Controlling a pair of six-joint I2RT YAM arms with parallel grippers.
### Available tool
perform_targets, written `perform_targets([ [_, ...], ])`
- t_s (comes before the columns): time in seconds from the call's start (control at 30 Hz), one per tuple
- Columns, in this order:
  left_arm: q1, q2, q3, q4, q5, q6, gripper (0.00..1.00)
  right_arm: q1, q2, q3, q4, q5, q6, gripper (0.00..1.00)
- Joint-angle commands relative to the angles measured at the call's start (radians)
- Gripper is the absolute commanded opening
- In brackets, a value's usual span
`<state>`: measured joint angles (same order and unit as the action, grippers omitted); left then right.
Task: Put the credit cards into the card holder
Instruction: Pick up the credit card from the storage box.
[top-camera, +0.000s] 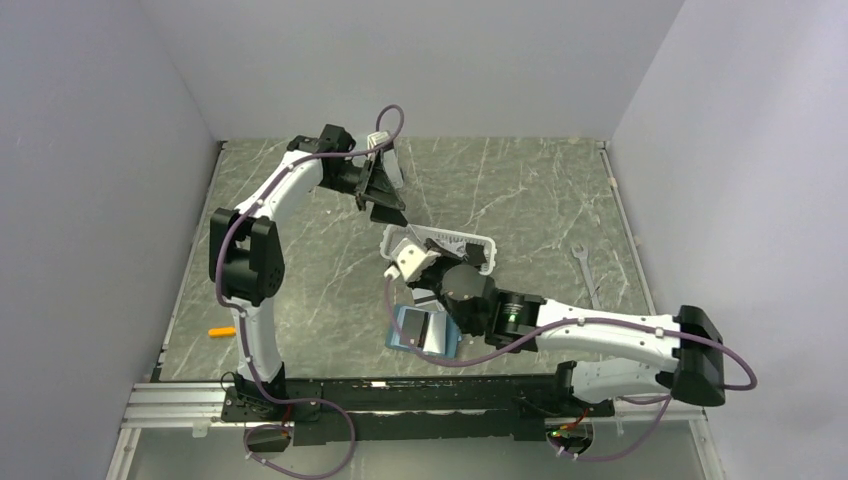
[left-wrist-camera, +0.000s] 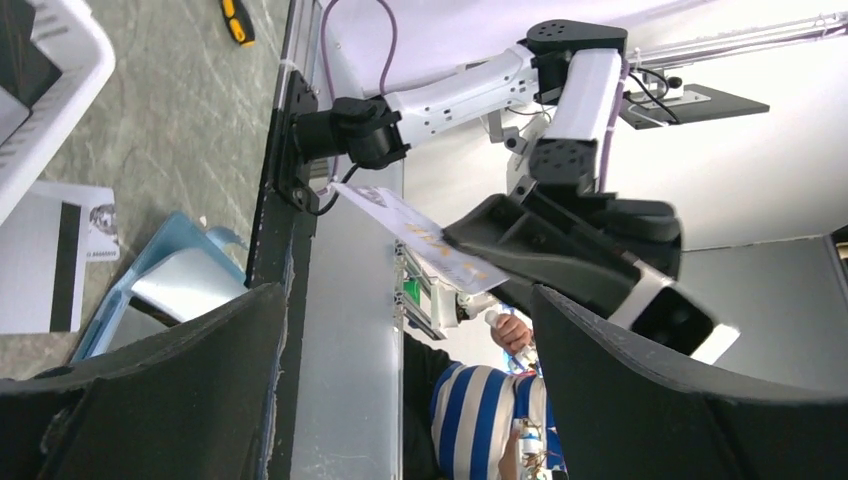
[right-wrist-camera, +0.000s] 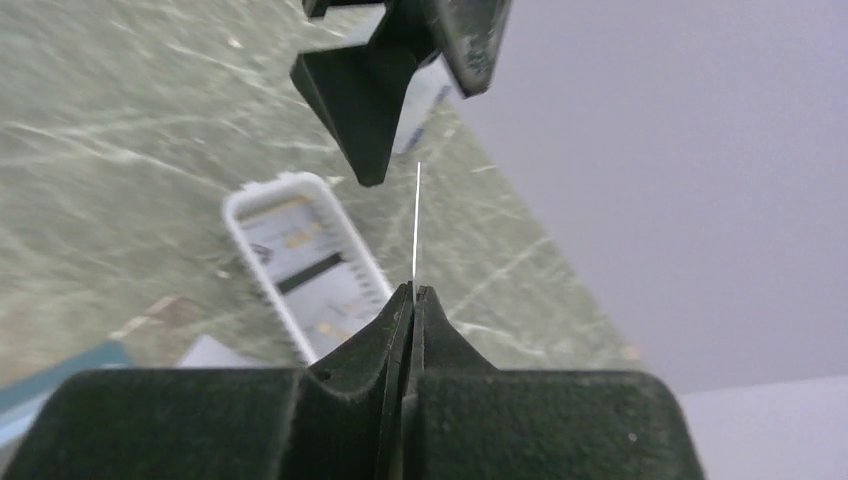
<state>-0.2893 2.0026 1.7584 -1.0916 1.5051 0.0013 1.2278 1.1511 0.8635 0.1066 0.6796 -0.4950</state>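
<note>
A pale card (left-wrist-camera: 400, 222), pinched by one end in the closed right gripper (right-wrist-camera: 412, 295) and sticking straight out, hangs above and just beyond the open card holder (top-camera: 401, 323). The left gripper (top-camera: 388, 208), spread wide and empty, waits farther beyond it.

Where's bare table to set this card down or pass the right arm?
Open table between the white basket and the wrench, and along the far wall. Crowded mid-table: basket, card holder, right gripper pinching a card, left gripper close by.

R fingers (right-wrist-camera: 455, 352) pinching card (right-wrist-camera: 416, 225) edge-on, basket (right-wrist-camera: 235, 205) below
</note>
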Motion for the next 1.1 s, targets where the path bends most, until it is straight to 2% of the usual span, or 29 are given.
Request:
perform_targets([
  [0.0,-0.016,-0.012,0.081,0.015,0.146,-0.051,0.99,0.054,0.043,-0.021,0.263,0.250,-0.376,0.00],
  [0.07,-0.020,-0.002,0.088,-0.008,0.144,-0.028,0.99,0.070,0.073,-0.024,0.333,0.265,-0.448,0.00],
  [0.23,-0.022,0.014,0.075,-0.031,0.156,-0.014,0.89,0.093,0.180,-0.027,0.528,0.286,-0.623,0.00],
  [0.33,-0.021,0.020,0.080,-0.027,0.174,-0.014,0.83,0.105,0.242,-0.008,0.557,0.272,-0.677,0.00],
  [0.4,-0.019,0.025,0.096,-0.035,0.181,-0.014,0.77,0.110,0.280,-0.013,0.629,0.268,-0.744,0.00],
  [0.5,-0.015,0.025,0.112,-0.044,0.193,0.020,0.62,0.115,0.332,-0.022,0.756,0.268,-0.849,0.00],
  [0.53,-0.013,0.024,0.116,-0.048,0.197,0.026,0.60,0.117,0.345,-0.025,0.777,0.266,-0.872,0.00],
  [0.8,-0.005,0.018,0.149,-0.068,0.193,0.047,0.59,0.132,0.417,-0.010,0.858,0.247,-0.958,0.00],
  [1.07,0.003,0.025,0.138,-0.069,0.191,0.057,0.50,0.136,0.509,-0.042,1.045,0.259,-1.139,0.00],
])
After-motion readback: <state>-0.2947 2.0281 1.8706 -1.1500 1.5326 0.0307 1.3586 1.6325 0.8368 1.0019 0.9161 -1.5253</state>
